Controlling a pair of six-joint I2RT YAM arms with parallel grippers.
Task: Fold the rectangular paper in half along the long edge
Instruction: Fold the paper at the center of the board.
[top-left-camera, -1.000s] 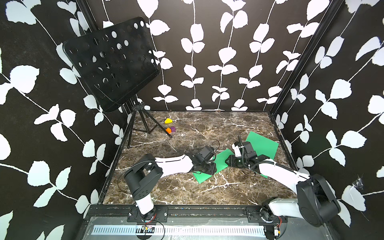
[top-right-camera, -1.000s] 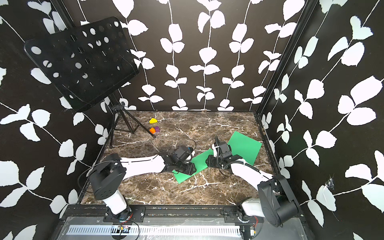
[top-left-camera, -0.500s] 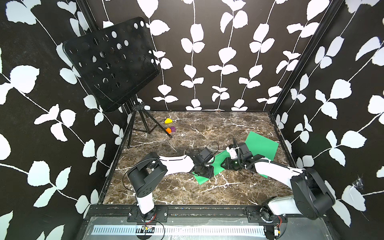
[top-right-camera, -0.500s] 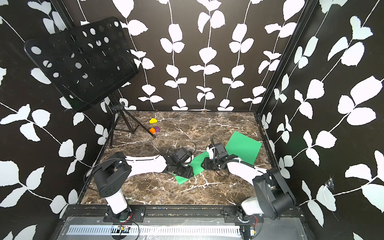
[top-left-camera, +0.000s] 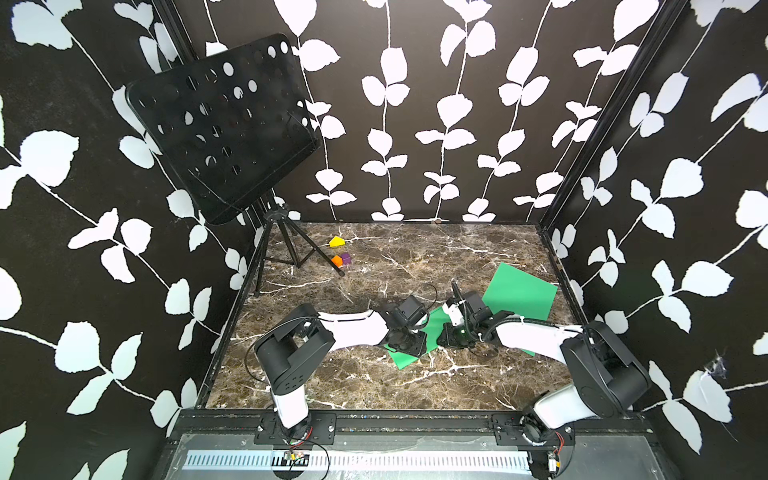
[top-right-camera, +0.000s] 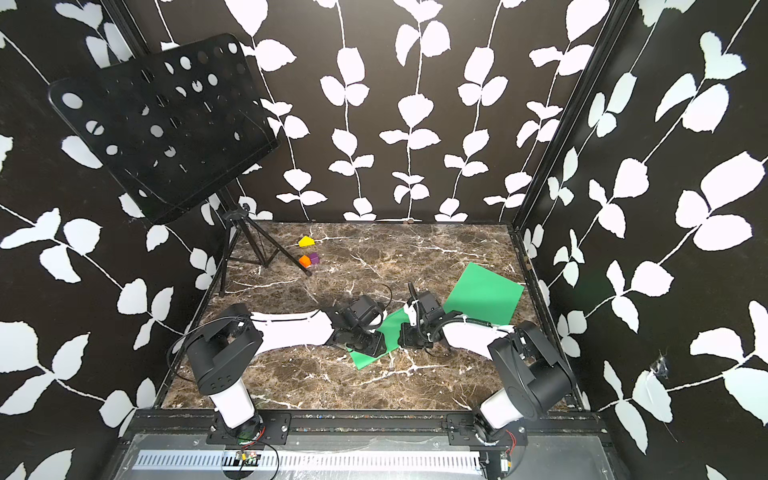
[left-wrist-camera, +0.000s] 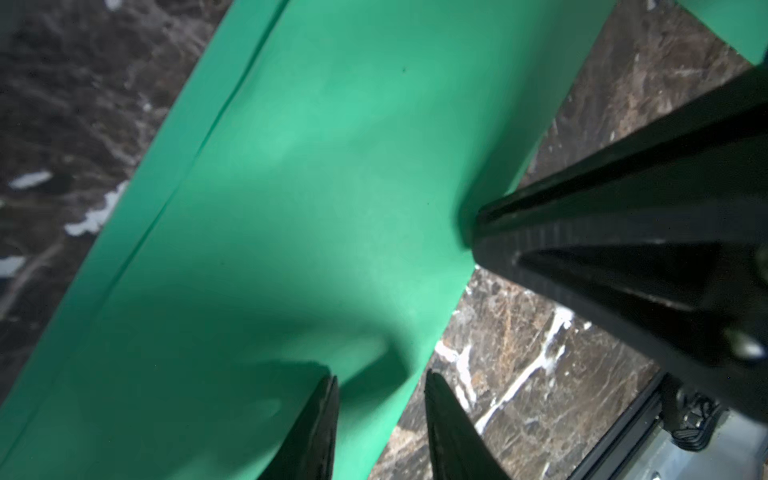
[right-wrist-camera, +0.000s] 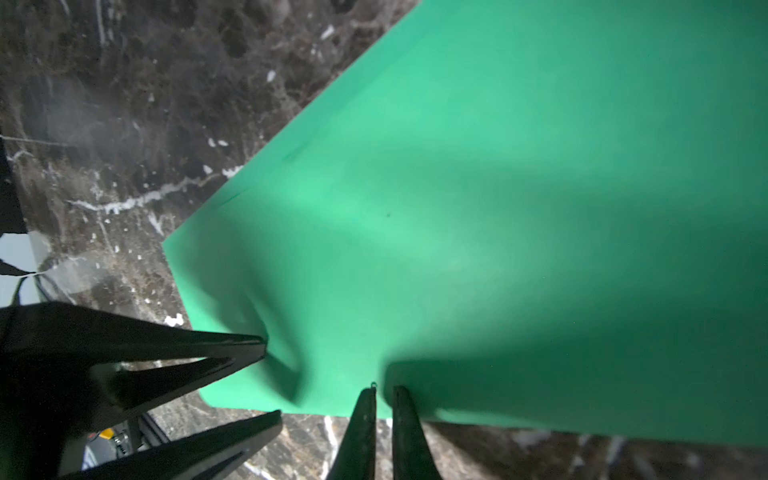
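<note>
A green rectangular paper (top-left-camera: 519, 295) (top-right-camera: 486, 293) lies slantwise on the marble table, in the near middle, with a separate green sheet at the far right. The right arm covers part of it. My left gripper (top-left-camera: 409, 347) (left-wrist-camera: 380, 376) is open at the paper's near-left end. One of its fingers (right-wrist-camera: 232, 345) presses on the sheet and the other rests on the table beside the edge, with the paper (left-wrist-camera: 311, 187) buckling up between them. Close to its right, my right gripper (top-left-camera: 451, 338) (right-wrist-camera: 384, 388) is shut on the same edge of the paper (right-wrist-camera: 498, 187).
A black perforated music stand (top-left-camera: 220, 124) on a tripod (top-left-camera: 291, 249) fills the far left. Yellow (top-left-camera: 336, 242), orange (top-left-camera: 337, 261) and purple (top-left-camera: 346, 259) blocks lie by its feet. Patterned walls close three sides, and a black rail (top-left-camera: 415, 424) runs along the front.
My right gripper has slid left along the paper toward the left gripper and closed its jaws. The left gripper has narrowed slightly and barely shifted.
</note>
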